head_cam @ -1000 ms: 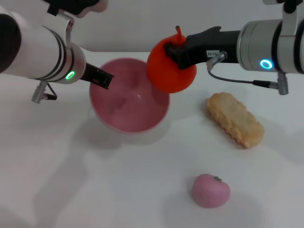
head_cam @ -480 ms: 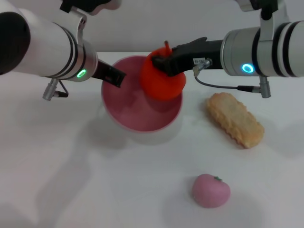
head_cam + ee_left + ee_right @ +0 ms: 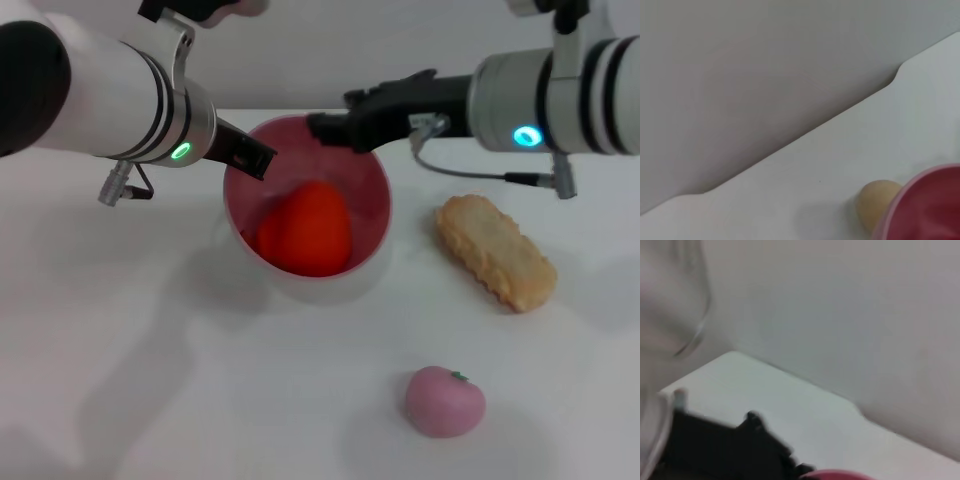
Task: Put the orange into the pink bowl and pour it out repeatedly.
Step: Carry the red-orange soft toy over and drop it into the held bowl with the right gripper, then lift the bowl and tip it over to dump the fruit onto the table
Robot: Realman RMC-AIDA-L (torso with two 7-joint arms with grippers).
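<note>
The orange [image 3: 305,232] lies inside the pink bowl [image 3: 372,205], which is held tilted just above the white table at centre. My left gripper [image 3: 250,157] is shut on the bowl's left rim. Over the bowl's far rim hovers my right gripper [image 3: 328,125], open and holding nothing, clear of the orange. A part of the bowl's rim [image 3: 920,200] shows in the left wrist view. In the right wrist view, a sliver of the bowl's rim [image 3: 837,474] shows beside a dark blurred gripper part [image 3: 730,450].
A beige ridged biscuit toy [image 3: 495,250] lies right of the bowl. Near the front sits a small pink peach-like toy [image 3: 445,400]. A beige ball [image 3: 875,202] rests behind the bowl. The table's back edge [image 3: 790,145] meets a grey wall.
My right gripper carried the orange over the bowl and let it go; the orange now lies in the bowl. My left gripper shifted the bowl to the right.
</note>
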